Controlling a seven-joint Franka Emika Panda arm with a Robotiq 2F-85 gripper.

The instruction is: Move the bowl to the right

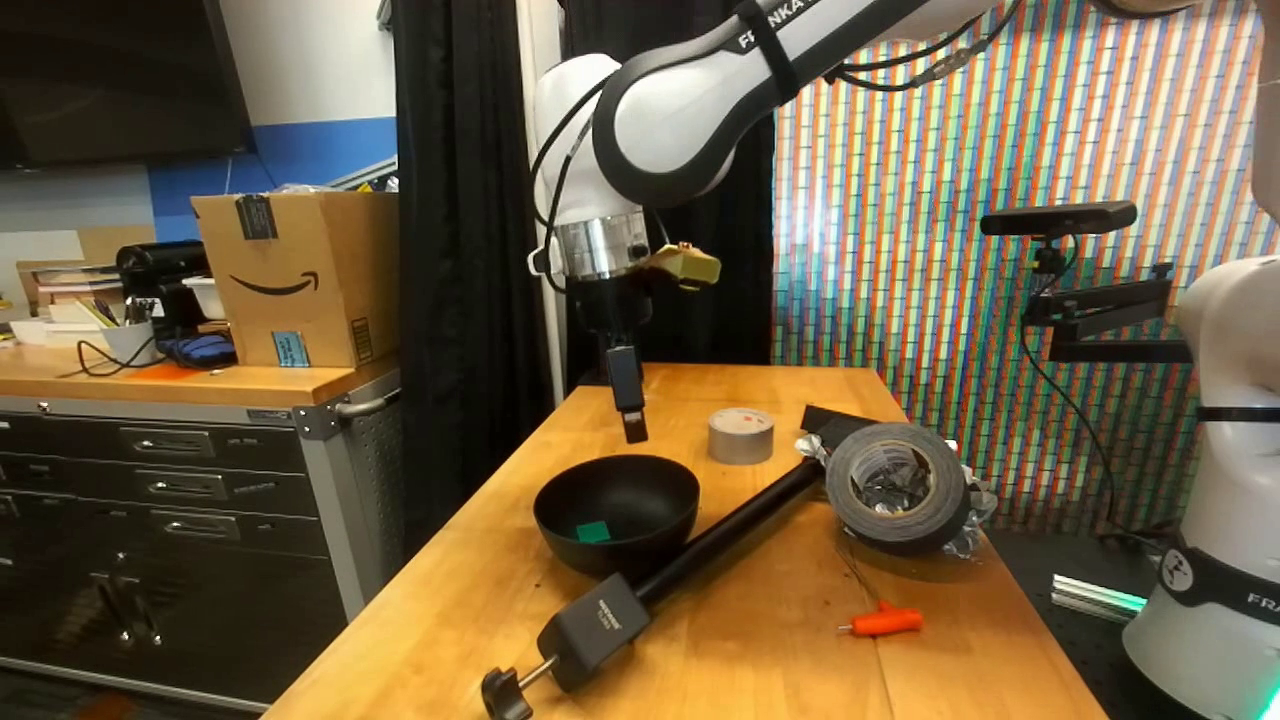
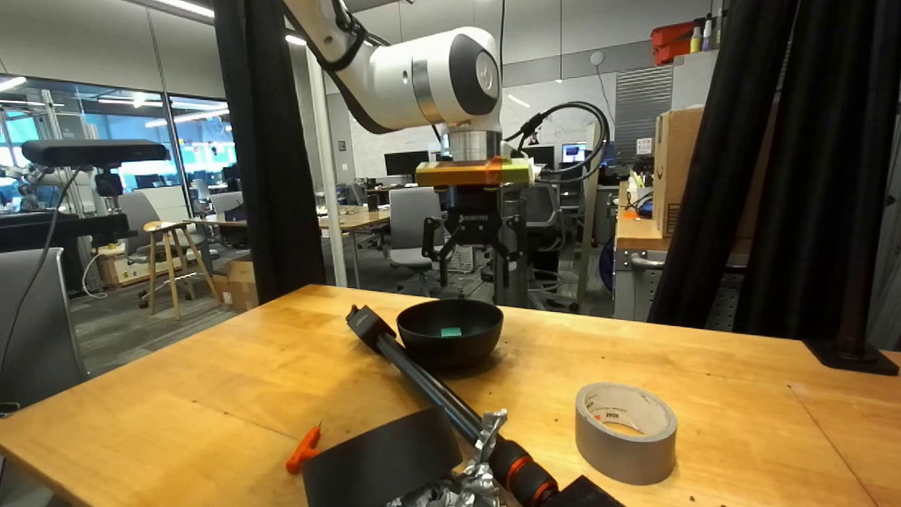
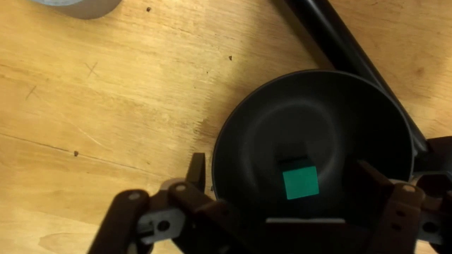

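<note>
Probably light and stiff, the round black bowl (image 2: 454, 352) with its smooth, matte wall sits upright on the pale wooden table (image 2: 246, 380); plastic, ceramic or metal cannot be told, so it is best not dropped. Its thin rim looks the best hold, one finger inside and one outside, pinching the wall, since the full width seems too much for the spread of the fingers. The sleek surface may slip or tip when lifted from one edge, and the small green block (image 3: 301, 182) in the hollow could slide with it. Along one side of the bowl runs a long black cylindrical bar (image 1: 735, 525), just beside the wall; whether they touch cannot be made out, and a low push that way would likely catch. Over the bowl hangs the black two-fingered gripper (image 2: 474, 277), its fingers parted with nothing between them; in the wrist view one fingertip shows just outside the rim, the other across the hollow. Farther out, a silver-grey roll of tape (image 2: 625, 454) rests flat on the table, apart from the bowl, and an orange-handled tool (image 1: 885, 622) lies on the opposite side of the bar.
</note>
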